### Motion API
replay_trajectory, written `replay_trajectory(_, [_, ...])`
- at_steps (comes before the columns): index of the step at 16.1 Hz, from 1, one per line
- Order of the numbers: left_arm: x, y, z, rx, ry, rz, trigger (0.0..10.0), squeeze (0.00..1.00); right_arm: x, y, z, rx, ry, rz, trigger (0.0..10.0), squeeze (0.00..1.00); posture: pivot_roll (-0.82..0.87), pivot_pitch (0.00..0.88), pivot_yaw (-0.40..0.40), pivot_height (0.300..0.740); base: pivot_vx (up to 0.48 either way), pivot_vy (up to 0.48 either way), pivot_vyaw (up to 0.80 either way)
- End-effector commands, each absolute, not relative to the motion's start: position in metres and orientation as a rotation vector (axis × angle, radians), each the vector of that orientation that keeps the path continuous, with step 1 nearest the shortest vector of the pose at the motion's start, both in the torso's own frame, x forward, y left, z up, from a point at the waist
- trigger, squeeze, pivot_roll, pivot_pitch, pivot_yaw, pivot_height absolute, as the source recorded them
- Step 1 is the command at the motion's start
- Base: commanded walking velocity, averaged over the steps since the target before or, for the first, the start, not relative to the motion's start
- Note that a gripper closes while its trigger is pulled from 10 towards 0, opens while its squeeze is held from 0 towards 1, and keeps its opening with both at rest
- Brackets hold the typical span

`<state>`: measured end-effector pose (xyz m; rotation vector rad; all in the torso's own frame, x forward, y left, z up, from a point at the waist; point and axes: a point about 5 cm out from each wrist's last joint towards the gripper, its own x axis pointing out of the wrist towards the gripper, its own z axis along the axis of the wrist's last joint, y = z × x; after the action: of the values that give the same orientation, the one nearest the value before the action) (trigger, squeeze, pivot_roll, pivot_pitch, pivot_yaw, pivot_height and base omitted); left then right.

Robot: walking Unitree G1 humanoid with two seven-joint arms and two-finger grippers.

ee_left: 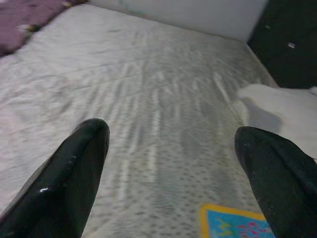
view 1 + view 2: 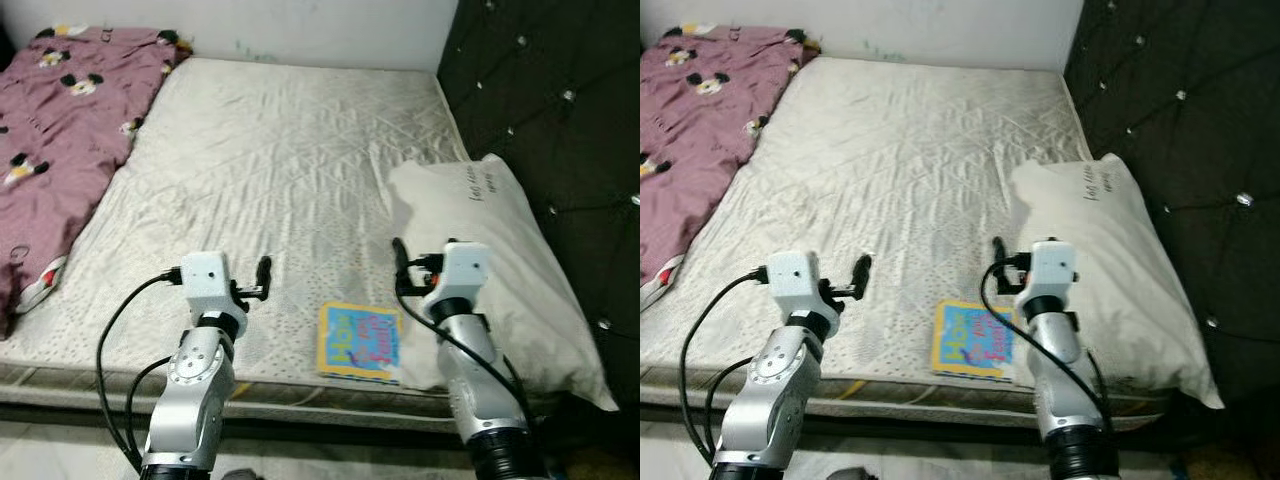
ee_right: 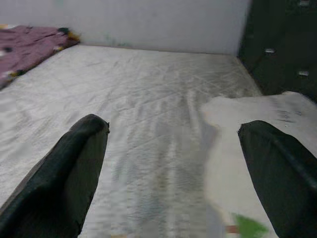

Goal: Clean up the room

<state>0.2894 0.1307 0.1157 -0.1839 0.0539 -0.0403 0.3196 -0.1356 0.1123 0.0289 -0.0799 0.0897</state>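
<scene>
Far left of the mattress (image 2: 270, 150), a maroon blanket (image 2: 60, 130) with a cartoon print lies bunched along the edge, draping over the side. Left gripper (image 2: 262, 277) hovers above the bare quilting near the front edge, fingers (image 1: 74, 168) spread wide with nothing between them; just to its right a colourful book (image 2: 360, 343) lies flat near the front edge, its right side touching the pillow (image 2: 500, 260). Right gripper (image 2: 398, 262) hangs at the pillow's left edge, fingers (image 3: 69, 168) likewise parted and empty, the pillow running along the dark tufted headboard (image 2: 560, 110).
</scene>
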Motion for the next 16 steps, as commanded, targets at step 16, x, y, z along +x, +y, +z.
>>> replay_trajectory(16, [0.2907, 0.1313, 0.1113, -0.213, 0.056, -0.019, 10.0, 0.0, 0.3194, -0.1263, 0.1053, 0.019, -0.04, 0.134, 10.0, 0.0, 0.0, 0.113, -0.011, 0.74, 0.0, 0.48, -0.06])
